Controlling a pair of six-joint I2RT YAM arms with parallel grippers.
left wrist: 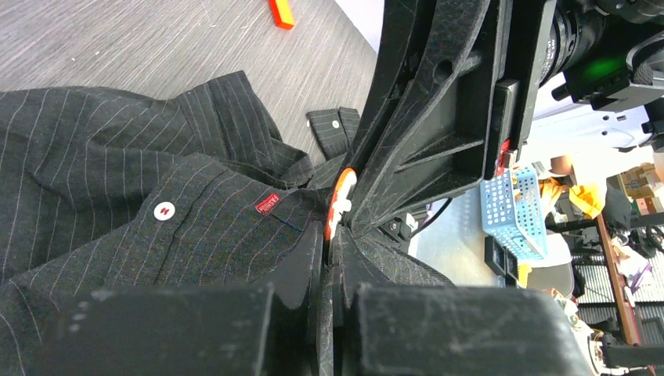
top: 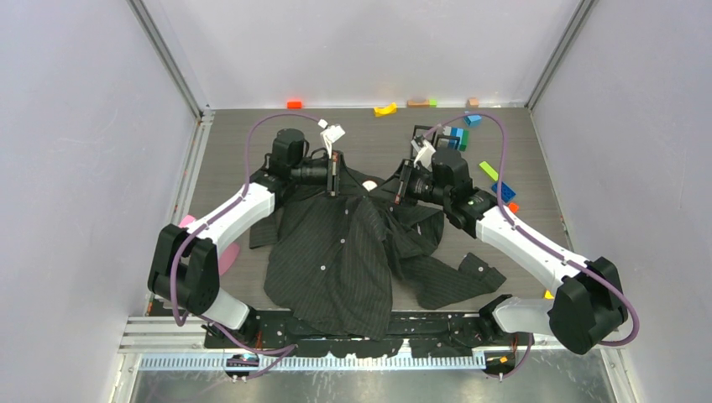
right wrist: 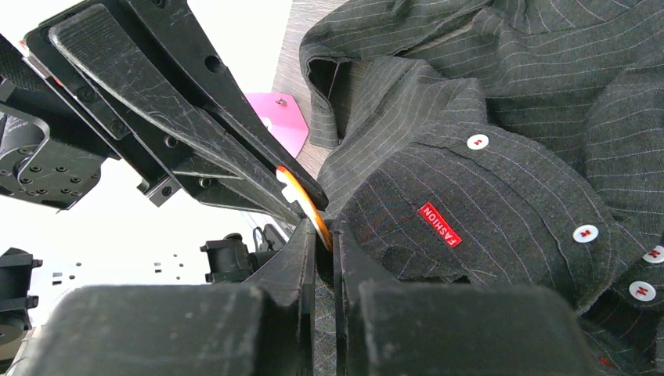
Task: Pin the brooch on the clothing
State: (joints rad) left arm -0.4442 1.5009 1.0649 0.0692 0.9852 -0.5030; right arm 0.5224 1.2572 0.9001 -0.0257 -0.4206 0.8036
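The right gripper has its 2 fingers drawn almost together, and the orange rim of the brooch, a thin disc seen edge-on, runs down into the narrow gap between them. The left gripper meets it tip to tip. Its fingers are closed, and the brooch's edge sits right at their tips. They pinch the disc.

Both pairs of tips are held well above the table, at the chest of the shirt, just beside its small red tag and near 1 white button. The cloth bunches up around the fingers there.

The shirt lies spread front-up in the middle of the table, collar toward the far side, hem at the arms' bases, and 1 sleeve folded out to the right. A pink piece lies on the table just left of the shirt. Coloured blocks are scattered along the far edge and the far right, well apart from the shirt.
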